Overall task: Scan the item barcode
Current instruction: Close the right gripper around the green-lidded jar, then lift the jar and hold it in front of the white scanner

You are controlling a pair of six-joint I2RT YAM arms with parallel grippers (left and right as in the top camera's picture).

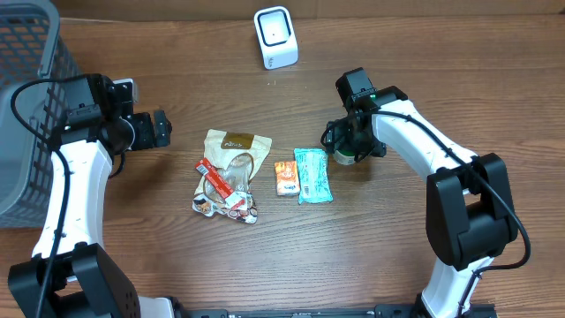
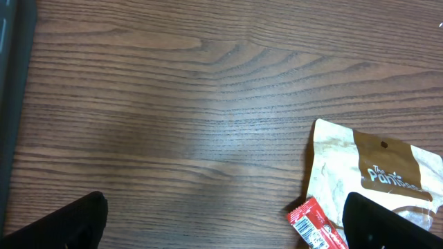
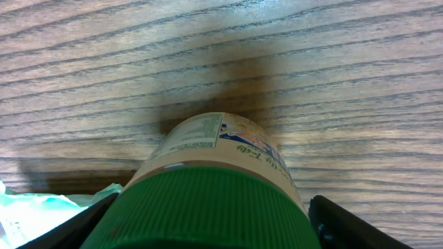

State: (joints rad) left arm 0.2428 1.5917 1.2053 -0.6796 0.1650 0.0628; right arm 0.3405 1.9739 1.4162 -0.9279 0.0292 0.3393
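While right end effector (image 3: 211, 228) straddles round green-capped jar (image 3: 216, 149), grip unclear | left end effector (image 2: 225, 225) spread wide

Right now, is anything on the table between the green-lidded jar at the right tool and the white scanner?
Nothing visible. The green-lidded jar sits at the right tool; bare wood runs to the white scanner. The snack packets lie off that line.
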